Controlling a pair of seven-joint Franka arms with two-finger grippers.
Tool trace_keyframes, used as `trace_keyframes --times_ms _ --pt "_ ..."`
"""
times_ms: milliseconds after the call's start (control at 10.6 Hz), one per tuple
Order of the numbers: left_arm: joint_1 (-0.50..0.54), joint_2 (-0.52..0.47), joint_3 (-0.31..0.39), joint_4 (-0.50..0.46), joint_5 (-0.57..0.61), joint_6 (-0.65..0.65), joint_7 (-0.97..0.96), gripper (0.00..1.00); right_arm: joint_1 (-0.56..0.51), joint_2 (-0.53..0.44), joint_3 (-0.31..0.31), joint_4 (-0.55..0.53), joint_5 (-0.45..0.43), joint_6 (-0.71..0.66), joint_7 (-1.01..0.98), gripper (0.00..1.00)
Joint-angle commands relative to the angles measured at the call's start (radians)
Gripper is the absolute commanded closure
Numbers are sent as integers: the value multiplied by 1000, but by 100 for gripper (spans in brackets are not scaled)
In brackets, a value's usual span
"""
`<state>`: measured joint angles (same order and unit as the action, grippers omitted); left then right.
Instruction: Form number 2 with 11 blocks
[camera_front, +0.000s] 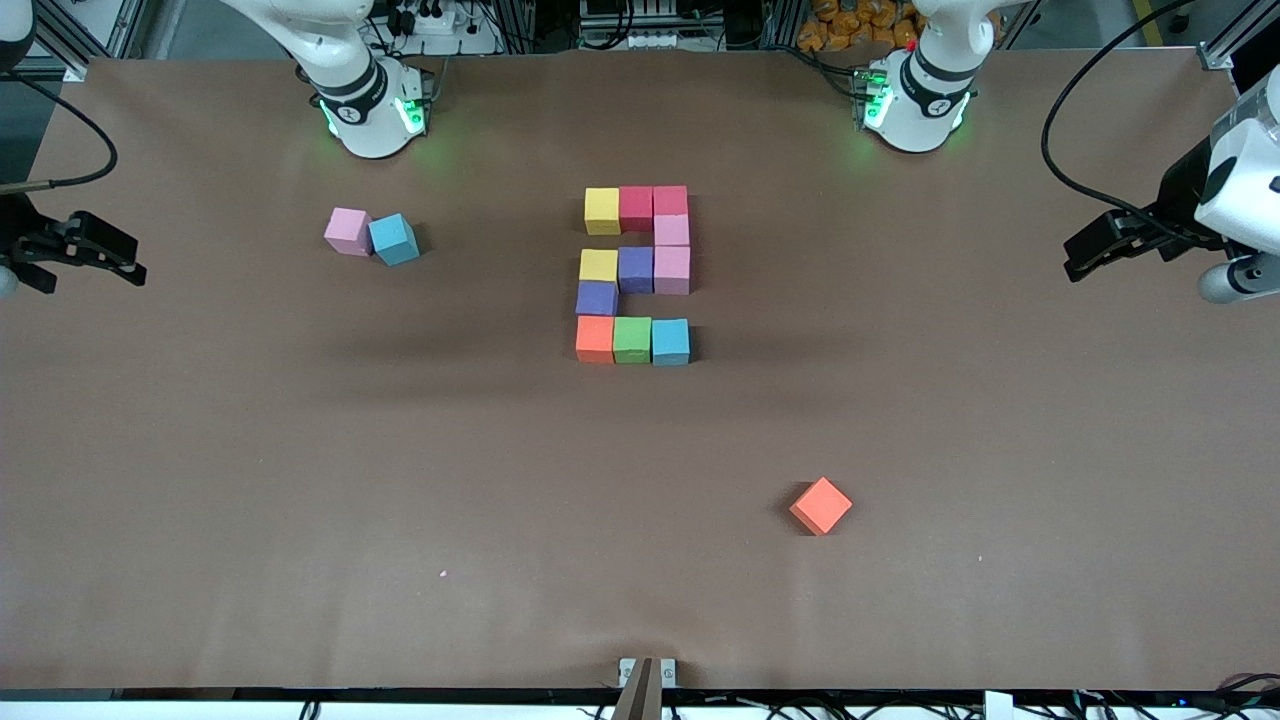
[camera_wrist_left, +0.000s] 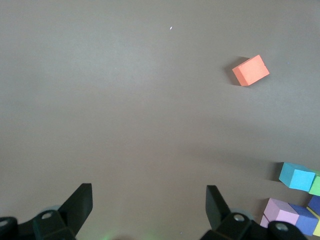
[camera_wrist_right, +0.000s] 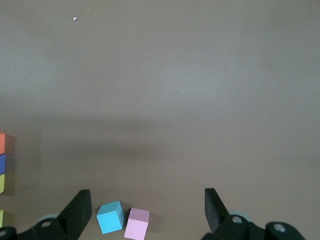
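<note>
The number 2 (camera_front: 635, 270) lies flat mid-table, made of touching blocks: yellow (camera_front: 602, 210) and two red along its edge nearest the robots, pink, purple and yellow through the middle, then orange (camera_front: 594, 338), green and light blue (camera_front: 670, 341) nearest the camera. My left gripper (camera_front: 1078, 258) hangs open and empty over the left arm's end of the table. In the left wrist view the left gripper (camera_wrist_left: 149, 200) has only bare table between its fingers. My right gripper (camera_front: 128, 268) hangs open and empty over the right arm's end. Seen from its wrist, the right gripper (camera_wrist_right: 147, 202) is above two loose blocks.
A loose pink block (camera_front: 347, 230) and a light blue block (camera_front: 393, 239) touch each other toward the right arm's end. A loose orange block (camera_front: 821, 505) lies nearer the camera than the digit, also seen as the orange block (camera_wrist_left: 251, 70). Brown paper covers the table (camera_front: 300, 480).
</note>
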<state>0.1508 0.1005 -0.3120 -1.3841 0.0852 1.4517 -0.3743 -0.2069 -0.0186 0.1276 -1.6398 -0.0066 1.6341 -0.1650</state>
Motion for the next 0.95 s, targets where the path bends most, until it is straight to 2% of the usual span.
trace_keyframes --times_ms 0,189,567,851 --pt "-97 -15 99 -9 -22 9 18 0 -5 6 7 17 -13 -16 19 0" --pt "-172 -13 195 -10 -24 9 37 0 -6 5 6 18 -13 -16 19 0" --pt "-168 -8 191 -21 -35 9 98 0 -8 2 4 18 -13 -16 18 0" --pt "-172 -9 191 -47 -77 68 97 0 -3 3 6 18 -13 -16 19 0"
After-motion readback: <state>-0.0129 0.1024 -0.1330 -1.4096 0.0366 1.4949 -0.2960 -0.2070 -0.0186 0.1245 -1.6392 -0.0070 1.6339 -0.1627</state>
